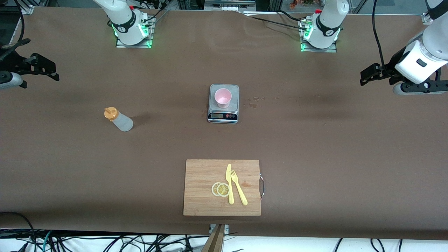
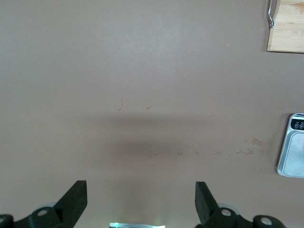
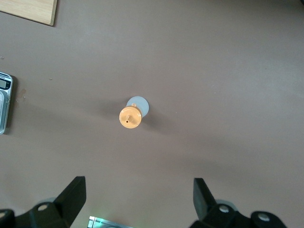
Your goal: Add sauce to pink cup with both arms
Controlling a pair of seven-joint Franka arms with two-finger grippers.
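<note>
The pink cup stands on the scale, probably for weighing, the sauce bottle waits toward the right arm's end of the table, and both the left end effector and the right end effector hang open and empty.

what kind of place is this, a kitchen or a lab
Most likely a robotics lab staged as a kitchen task. Two arm bases are bolted along a brown-covered table, loose cables hang off its edge, and the only kitchen items are props, such as a scale, a cutting board and a squeeze bottle.
</note>
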